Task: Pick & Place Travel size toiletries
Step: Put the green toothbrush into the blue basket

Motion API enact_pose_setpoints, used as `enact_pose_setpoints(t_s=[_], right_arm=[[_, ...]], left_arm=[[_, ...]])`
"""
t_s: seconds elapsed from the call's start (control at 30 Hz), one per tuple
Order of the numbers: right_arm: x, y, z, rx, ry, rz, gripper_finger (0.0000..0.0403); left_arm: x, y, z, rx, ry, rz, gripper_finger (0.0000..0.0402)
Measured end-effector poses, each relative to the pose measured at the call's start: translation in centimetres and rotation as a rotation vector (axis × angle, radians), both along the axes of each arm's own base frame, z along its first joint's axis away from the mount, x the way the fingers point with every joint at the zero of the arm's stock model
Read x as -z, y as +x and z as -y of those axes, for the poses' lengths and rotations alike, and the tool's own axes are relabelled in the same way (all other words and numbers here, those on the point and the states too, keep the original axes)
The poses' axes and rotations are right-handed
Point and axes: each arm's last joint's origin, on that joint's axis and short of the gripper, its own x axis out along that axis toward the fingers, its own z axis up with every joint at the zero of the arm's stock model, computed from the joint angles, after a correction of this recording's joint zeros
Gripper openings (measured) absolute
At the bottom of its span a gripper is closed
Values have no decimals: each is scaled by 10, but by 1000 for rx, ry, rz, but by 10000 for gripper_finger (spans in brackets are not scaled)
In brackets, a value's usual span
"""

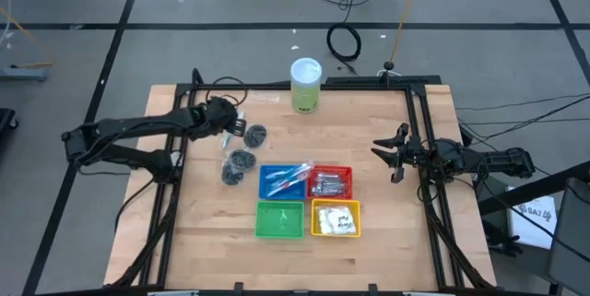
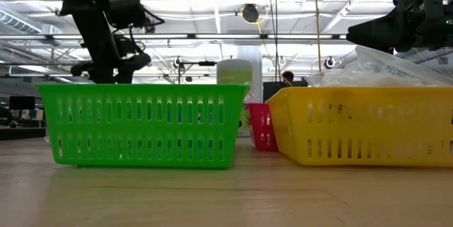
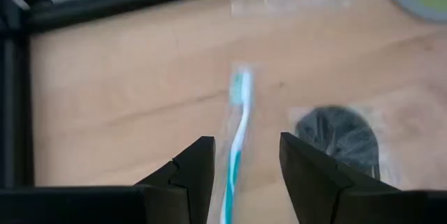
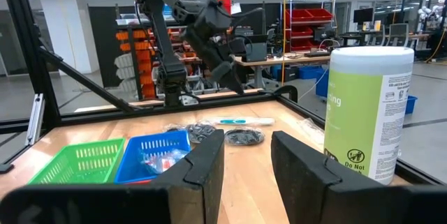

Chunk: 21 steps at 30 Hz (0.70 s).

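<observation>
A clear-wrapped blue-white stick, a toothbrush (image 3: 239, 123), lies flat on the table near its far left part, also seen in the right wrist view (image 4: 237, 121). My left gripper (image 3: 248, 147) hovers open above the toothbrush with a finger on either side, touching nothing (image 1: 237, 128). Dark grey puffs (image 1: 255, 135) (image 1: 241, 159) lie on the wood beside it, one showing in the left wrist view (image 3: 339, 133). More sticks lie in the blue basket (image 1: 284, 181), foil tubes in the red basket (image 1: 330, 183), and white sachets in the yellow basket (image 1: 336, 219). My right gripper (image 1: 392, 158) waits open at the table's right edge.
A green basket (image 1: 279, 219) sits left of the yellow one, toward the near edge. The tall green cylinder with a white lid (image 1: 306, 86) stands near the far edge. A black frame rail (image 1: 419, 130) runs along the right side. Bare wood lies left of the baskets.
</observation>
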Motion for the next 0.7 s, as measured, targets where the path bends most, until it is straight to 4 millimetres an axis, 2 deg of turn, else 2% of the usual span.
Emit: enact_pose_setpoints(t_s=[0.37, 0.7], right_arm=[[0, 0, 0, 0, 0, 0, 110], [0, 0, 0, 0, 0, 0, 110]], left_arm=[[39, 17, -22, 23, -106, -102, 157], [70, 17, -33, -6, -201, -223, 157]])
